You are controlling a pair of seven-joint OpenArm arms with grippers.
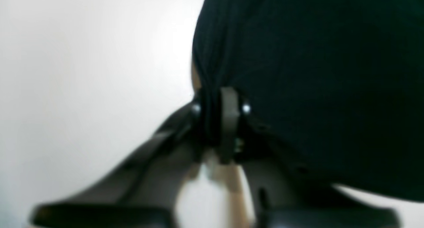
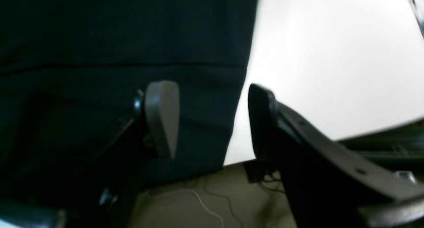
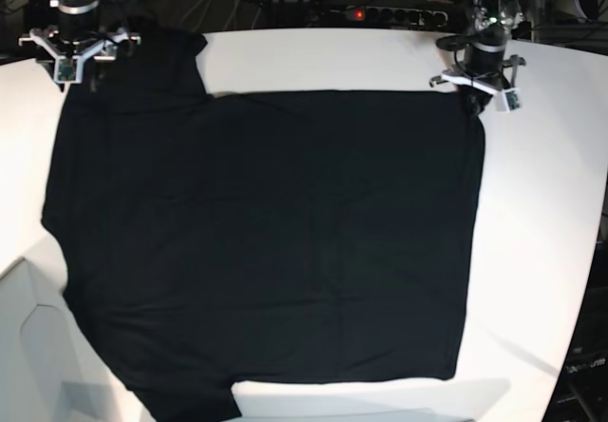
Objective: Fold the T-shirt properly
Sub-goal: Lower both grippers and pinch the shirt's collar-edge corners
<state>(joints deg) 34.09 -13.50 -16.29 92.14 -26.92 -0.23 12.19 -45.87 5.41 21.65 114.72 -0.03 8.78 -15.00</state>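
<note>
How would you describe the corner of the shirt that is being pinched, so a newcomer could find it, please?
Start from the white table and the black T-shirt spread flat across it. Follow the shirt's edge to its far corner, where the left end effector is shut. Only this corner is bunched into a pinched gather; the rest lies flat.

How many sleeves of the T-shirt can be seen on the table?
2. One sleeve lies at the far left corner of the T-shirt beside the right arm, and the other sleeve lies at the near left corner. None looks hidden.
</note>
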